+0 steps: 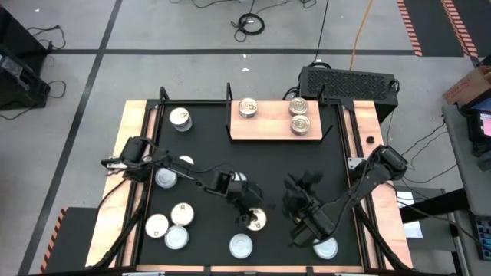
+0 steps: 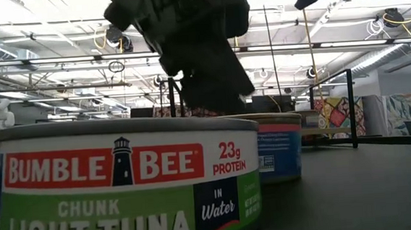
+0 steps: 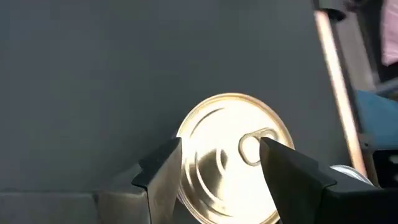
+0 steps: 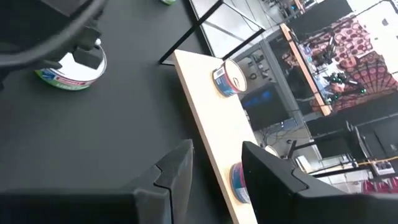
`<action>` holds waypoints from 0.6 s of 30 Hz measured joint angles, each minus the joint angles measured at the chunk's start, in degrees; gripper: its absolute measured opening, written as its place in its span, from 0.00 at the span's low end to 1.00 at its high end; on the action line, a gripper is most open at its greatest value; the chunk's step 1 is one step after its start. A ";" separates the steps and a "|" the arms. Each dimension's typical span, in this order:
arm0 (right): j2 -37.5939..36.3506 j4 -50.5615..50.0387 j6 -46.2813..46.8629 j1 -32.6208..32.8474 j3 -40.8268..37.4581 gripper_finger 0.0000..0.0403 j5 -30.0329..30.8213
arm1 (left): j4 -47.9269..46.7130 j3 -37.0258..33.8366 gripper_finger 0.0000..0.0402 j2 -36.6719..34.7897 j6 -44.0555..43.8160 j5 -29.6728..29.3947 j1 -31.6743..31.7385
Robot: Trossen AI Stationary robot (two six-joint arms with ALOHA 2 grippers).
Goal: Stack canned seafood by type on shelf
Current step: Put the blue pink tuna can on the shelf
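Your left gripper hangs low over a gold-topped tin near the front middle of the black mat, fingers spread wide on either side of the lid and nothing clamped yet; the pull tab faces up between them. The straddle looks like the set-up for a pinch across the rim, so the tin can be lifted flat.

Your right gripper waits just to the right, above the mat, its fingers part-way apart and empty, beside a pale-topped tin at the near right.

Farther out, the shelf lies at the far middle of the table, a light-wood board flanked by thin black posts. It carries three gold-topped tins: one at its left, two close together at its right. That grouping suggests the gold sort is being gathered there. The rest lie loose on the mat: a cluster at the near left, one at the far left, one at the front centre.
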 joint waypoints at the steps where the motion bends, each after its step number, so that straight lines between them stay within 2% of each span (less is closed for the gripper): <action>1: 0.00 0.12 0.00 -0.18 0.00 0.33 0.00 | 0.28 0.00 0.54 -0.06 0.83 2.25 0.34; 4: 0.00 0.07 0.00 -0.47 0.00 0.33 0.00 | 2.17 0.00 0.54 -0.36 2.50 8.50 1.06; 6: 0.00 0.09 -0.02 -0.46 0.00 0.33 0.00 | 4.09 0.02 0.54 -0.78 3.97 10.43 1.47; 18: 0.00 0.07 -0.02 -0.43 0.00 0.33 0.00 | -0.80 0.04 0.54 -1.29 9.71 6.01 3.06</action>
